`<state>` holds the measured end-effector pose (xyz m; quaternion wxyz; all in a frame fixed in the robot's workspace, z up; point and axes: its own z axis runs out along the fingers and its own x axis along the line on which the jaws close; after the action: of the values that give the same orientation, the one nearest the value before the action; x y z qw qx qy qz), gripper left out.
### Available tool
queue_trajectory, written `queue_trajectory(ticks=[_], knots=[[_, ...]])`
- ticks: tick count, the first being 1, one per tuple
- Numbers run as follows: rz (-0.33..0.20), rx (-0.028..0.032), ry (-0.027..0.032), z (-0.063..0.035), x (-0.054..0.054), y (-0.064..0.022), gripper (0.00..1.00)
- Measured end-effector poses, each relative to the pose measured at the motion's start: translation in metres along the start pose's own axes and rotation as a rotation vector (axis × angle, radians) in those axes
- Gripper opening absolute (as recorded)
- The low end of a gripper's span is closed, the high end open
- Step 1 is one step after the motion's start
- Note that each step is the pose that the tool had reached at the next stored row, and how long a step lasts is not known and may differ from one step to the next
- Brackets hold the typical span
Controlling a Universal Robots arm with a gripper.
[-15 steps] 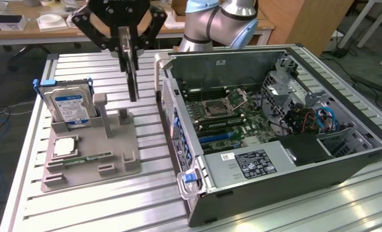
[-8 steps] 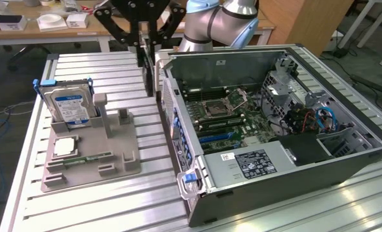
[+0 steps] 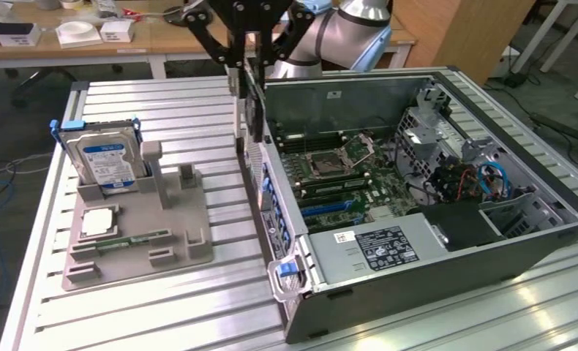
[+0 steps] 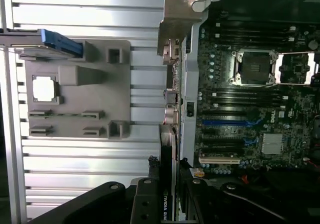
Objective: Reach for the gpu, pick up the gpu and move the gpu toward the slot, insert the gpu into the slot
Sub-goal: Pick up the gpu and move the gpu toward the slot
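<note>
My gripper (image 3: pixel 251 64) hangs above the rear wall of the open computer case (image 3: pixel 484 241), shut on the gpu (image 3: pixel 256 110). The card hangs on edge, black shroud and silver end bracket pointing down, just over the case's rim. In the wrist view the gpu (image 4: pixel 171 134) shows edge-on between my black fingers (image 4: pixel 148 186), and its silver bracket (image 4: pixel 175 26) sits along the boundary between the table and the motherboard. The blue expansion slots (image 3: pixel 328 208) lie on the motherboard inside the case, seen in the wrist view as blue slots (image 4: pixel 231 122), beside and below the card.
A grey holder (image 3: pixel 137 234) on the slatted aluminium table (image 3: pixel 152 307) carries a blue-labelled hard drive (image 3: pixel 104 161), a processor chip (image 3: pixel 96 221) and a slim memory stick (image 3: pixel 133 240). The power supply (image 3: pixel 382 248) lies on the case's near side and the drive cage at its right end. A desk stands behind.
</note>
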<state>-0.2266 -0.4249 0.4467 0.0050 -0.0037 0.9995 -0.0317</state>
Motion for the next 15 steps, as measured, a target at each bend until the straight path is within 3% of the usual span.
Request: queue_trajectory(ticks=[15], knots=[[0.000,0.0000,0.0001,0.0022,-0.064,-0.0004,0.25]])
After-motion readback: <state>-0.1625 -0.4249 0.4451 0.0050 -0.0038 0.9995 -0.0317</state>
